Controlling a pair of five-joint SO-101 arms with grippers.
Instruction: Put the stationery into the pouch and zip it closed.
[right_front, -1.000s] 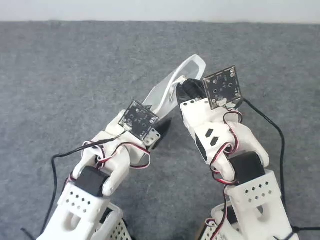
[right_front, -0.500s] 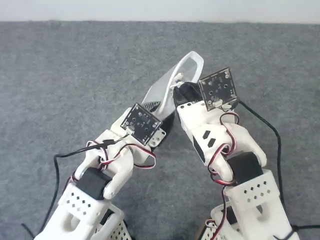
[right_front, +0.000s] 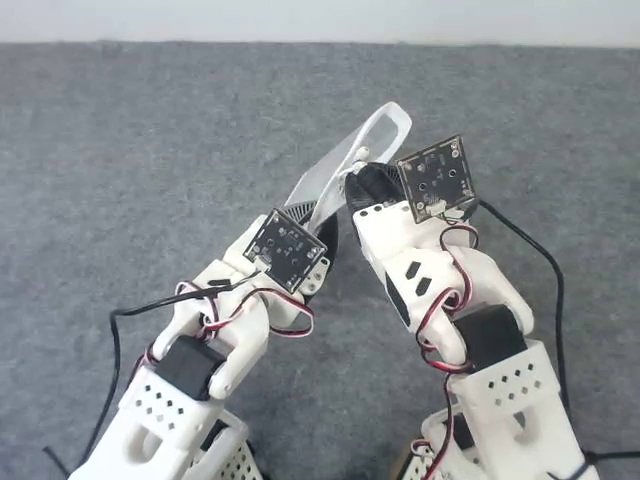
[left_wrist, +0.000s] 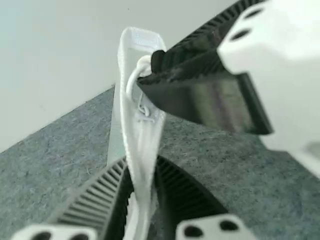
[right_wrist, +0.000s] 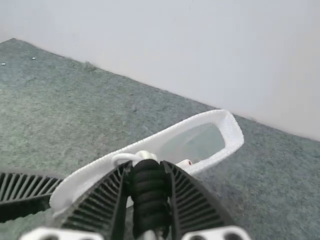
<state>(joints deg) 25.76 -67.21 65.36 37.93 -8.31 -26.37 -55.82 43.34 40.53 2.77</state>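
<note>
Clamping tight, the left gripper (left_wrist: 142, 169) pinches one end of the clear white pouch (right_front: 338, 168), which stretches between both grippers. Partway along it the right gripper (right_wrist: 147, 167) squeezes a black ribbed piece (right_wrist: 147, 192) just behind the white zip loop (right_wrist: 131, 158).

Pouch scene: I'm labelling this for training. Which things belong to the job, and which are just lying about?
Job:
- pouch
- zip pull
- black item, maybe a pen, in the right gripper
- left gripper, clamped on the pouch

Just there:
- grey mat
- white wall
</note>
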